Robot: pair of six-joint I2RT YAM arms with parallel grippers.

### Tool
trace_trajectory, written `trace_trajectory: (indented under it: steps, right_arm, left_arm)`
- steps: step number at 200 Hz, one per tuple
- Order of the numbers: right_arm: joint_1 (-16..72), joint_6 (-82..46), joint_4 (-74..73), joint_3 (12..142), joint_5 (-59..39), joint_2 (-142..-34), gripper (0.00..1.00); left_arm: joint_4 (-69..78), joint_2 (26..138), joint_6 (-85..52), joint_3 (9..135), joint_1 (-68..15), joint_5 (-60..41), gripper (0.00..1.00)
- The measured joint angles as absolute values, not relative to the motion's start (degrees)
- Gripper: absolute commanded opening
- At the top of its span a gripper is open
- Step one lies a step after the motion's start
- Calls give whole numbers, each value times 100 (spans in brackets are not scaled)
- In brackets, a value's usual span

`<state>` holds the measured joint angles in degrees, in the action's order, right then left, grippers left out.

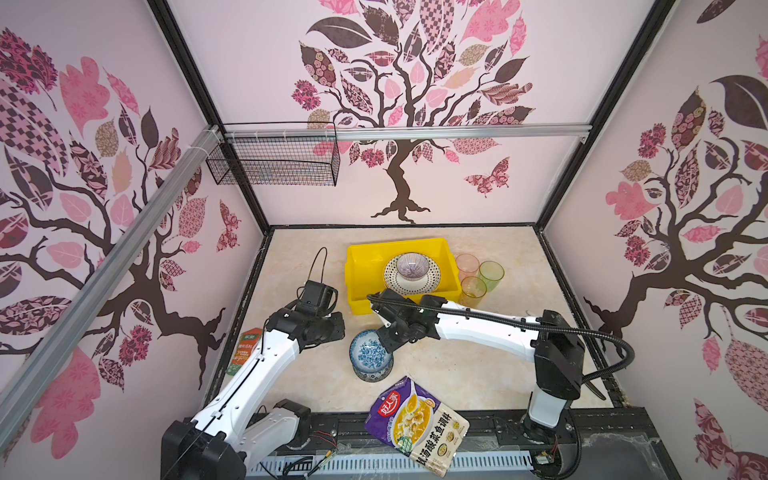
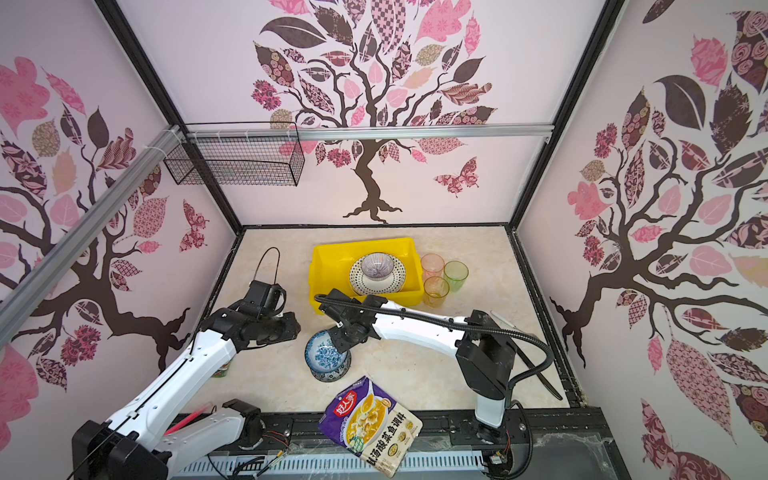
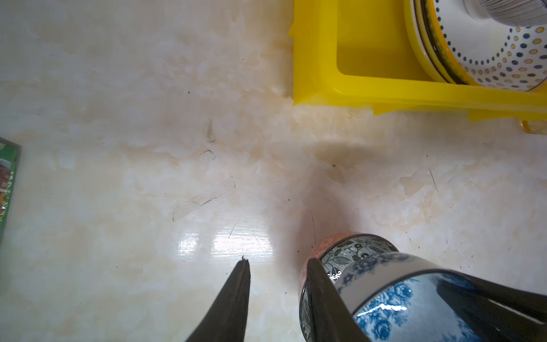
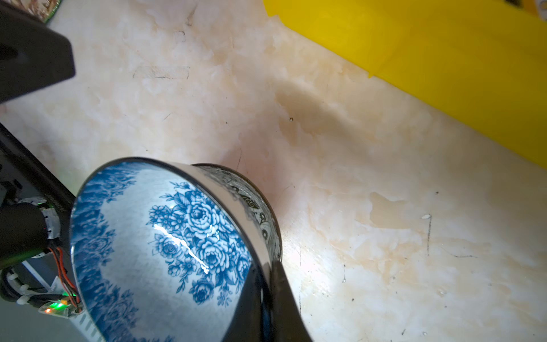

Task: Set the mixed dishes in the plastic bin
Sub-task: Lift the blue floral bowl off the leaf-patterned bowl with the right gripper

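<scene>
Blue floral bowl (image 1: pixel 370 353) grab: right end effector (image 4: pixel 265 272) clamped on rim, near yellow bin (image 1: pixel 353 270) | left end effector (image 3: pixel 278 262) apart, empty | next, I'd guess: lift over bin wall

the bin (image 1: pixel 397 243) sat at the back middle of the table (image 1: pixel 478 361). in it lay stacked plates (image 1: pixel 428 282), toward its right end, with one bowl (image 1: pixel 412 264) on top. three tumblers (image 1: pixel 491 274) stood clustered just right of the bin, on the table. in front of the bin, a tilted bowl (image 1: pixel 370 353) leaned over the lower bowl (image 1: pixel 372 374). the right gripper (image 4: pixel 266 284) pinched its rim, and the left gripper (image 3: pixel 278 263) hung just left of that stack, jaws apart around nothing. the pouch (image 1: pixel 415 424) lay in front of the bowls, overhanging the table's front edge. the packet (image 1: pixel 245 351) lay at the table's left edge. the wire basket (image 1: pixel 274 160) hung from the rail at the back left, above the table.
</scene>
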<state>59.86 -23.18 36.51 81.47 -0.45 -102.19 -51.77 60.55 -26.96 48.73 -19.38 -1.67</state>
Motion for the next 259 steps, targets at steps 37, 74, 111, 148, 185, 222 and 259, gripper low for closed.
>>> trace_trajectory:
  steps: [37, 74, 111, 148, 185, 222, 259]
  right_arm:
    - [5653, -2318, 3592, 8136, -73, -9931, 0]
    - [5339, -2316, 3527, 8097, -115, -9684, 0]
    - [5214, -2300, 3450, 7981, -67, -9491, 0]
    - [5089, -2248, 3422, 7981, -69, -9452, 0]
    - [4810, -2198, 3413, 7983, -91, -9452, 0]
    - [4447, -2132, 3400, 7983, -128, -9452, 0]
    - [4097, -2053, 3400, 8001, -187, -9452, 0]
  left_arm:
    - [-5192, 6097, -2696, 4939, -1920, -161, 36]
    - [-5116, 6222, -2698, 5059, -1920, -183, 36]
    - [-5028, 6471, -2694, 5172, -1920, -268, 36]
    - [-4939, 6663, -2689, 5301, -1916, -333, 36]
    - [-4908, 6801, -2646, 5408, -1916, -333, 36]
    - [-4884, 6932, -2571, 5507, -1916, -331, 36]
    - [-4856, 7087, -2521, 5583, -1916, -329, 36]
